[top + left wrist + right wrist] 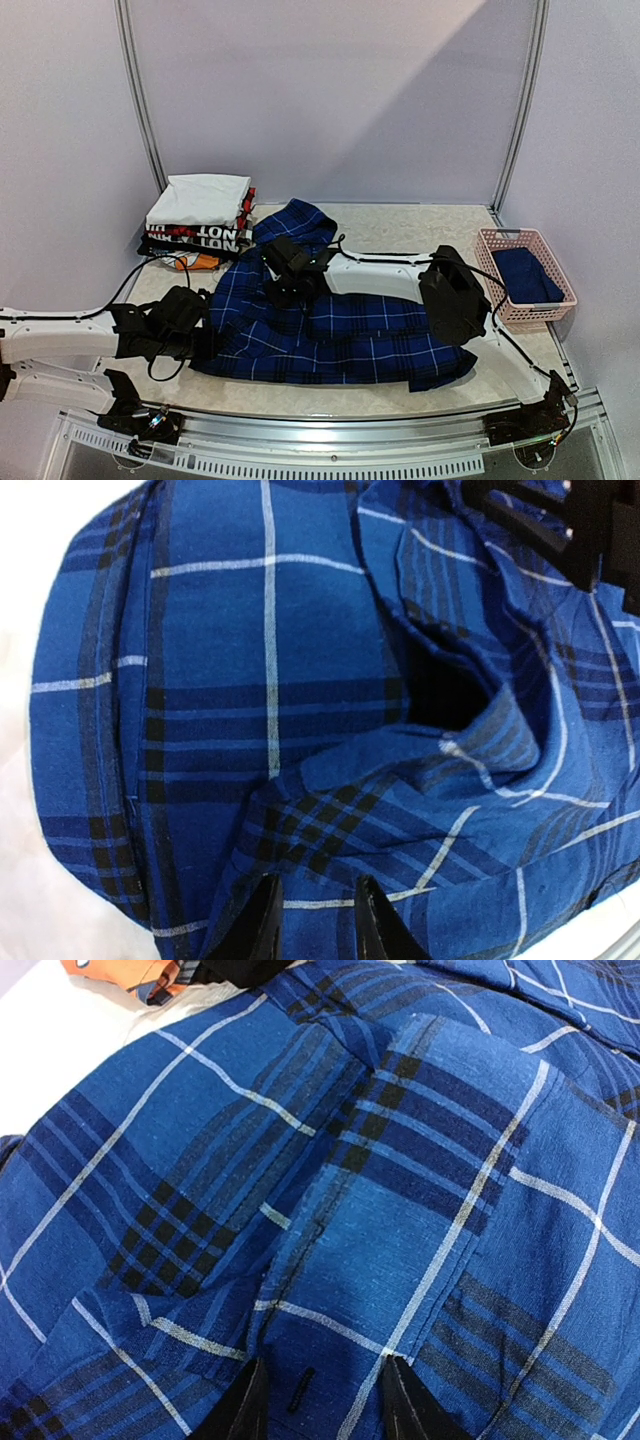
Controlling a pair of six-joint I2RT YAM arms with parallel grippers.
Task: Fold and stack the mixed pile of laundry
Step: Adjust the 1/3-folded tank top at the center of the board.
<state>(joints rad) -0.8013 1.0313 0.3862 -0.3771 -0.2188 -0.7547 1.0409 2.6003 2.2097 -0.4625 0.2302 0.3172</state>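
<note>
- Laundry lies in three places: a folded stack sits at the back left, the plaid shirt is spread over the middle of the table, its long axis running left to right, while the navy T-shirt sits in the pink basket at the right, well apart from both grippers
- The left gripper sits at the shirt's left edge, so the cloth stretches away from it toward the right; a rumpled fold lies just ahead of its fingers
- The right gripper hangs over the shirt's far-left part, near the left gripper, and a seam runs up between its fingers
- With both grippers at the same end, a fold would most likely start from the left and carry along the long axis
- Left jaws stand apart with plaid cloth between the tips; whether they press on it cannot be told
- Right jaws stand apart too, holding nothing, with flat cloth close beneath
</note>
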